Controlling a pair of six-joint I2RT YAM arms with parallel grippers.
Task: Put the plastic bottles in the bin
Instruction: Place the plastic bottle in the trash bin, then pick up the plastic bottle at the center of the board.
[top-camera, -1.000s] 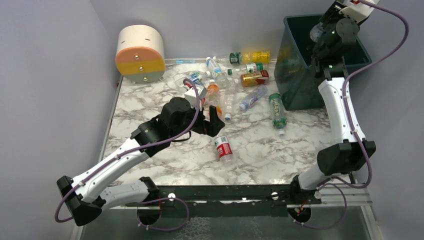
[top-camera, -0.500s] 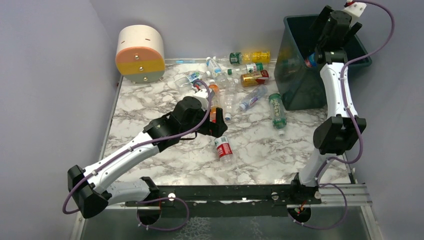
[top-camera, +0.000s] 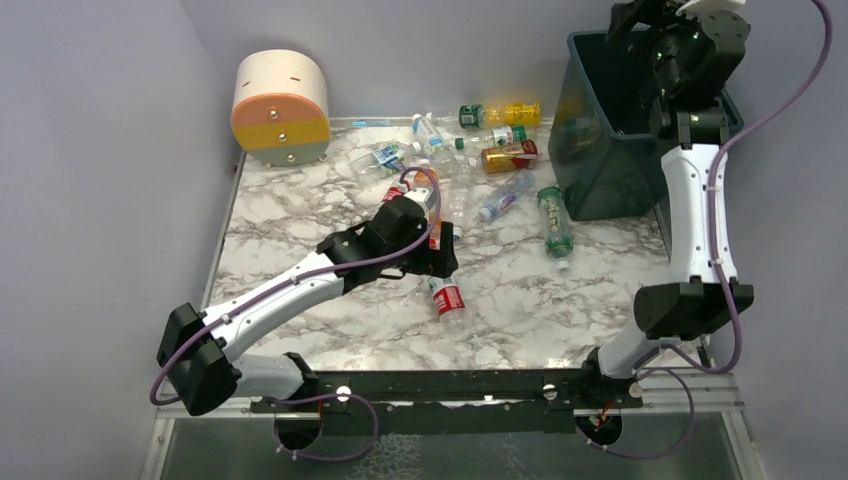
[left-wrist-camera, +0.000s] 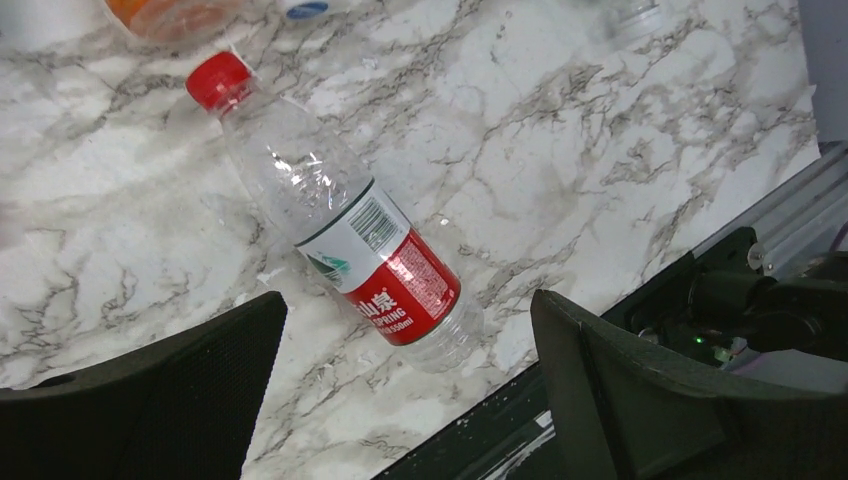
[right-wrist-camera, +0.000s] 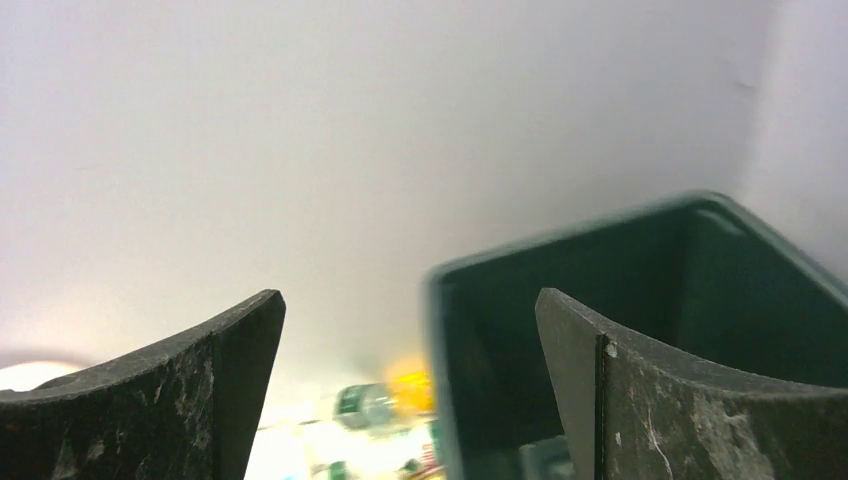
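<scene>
One bottle (left-wrist-camera: 370, 250) is the business of the moment: a clear plastic one with a red label, lying on its side on the marbled surface (top-camera: 560, 310), apart from the heap of other bottles (top-camera: 470, 150) scattered toward the far edge. Its red cap (left-wrist-camera: 218, 80) points away toward that heap and its base toward the rail at the near edge, so the long axis runs roughly far-to-near with a slight slant. The left hand (left-wrist-camera: 408, 300) hangs over it with its fingers spread wide, one on either side of the label and, as far as I can see, touching nothing. To my eye the bottle looks empty, so I'd expect it to be very light, thin-walled and easy to crush, and round enough to roll or squirt out of a careless pinch. The labelled middle seems the place to take it, where the wall is straightest. The bottle lies diagonally between the fingers in the wrist view, so a small twist of the wrist would probably square the grip across the axis. Over on the right, the right hand (top-camera: 645, 18) is raised high above the dark green bin (top-camera: 600, 150), its fingers apart with nothing between them.
</scene>
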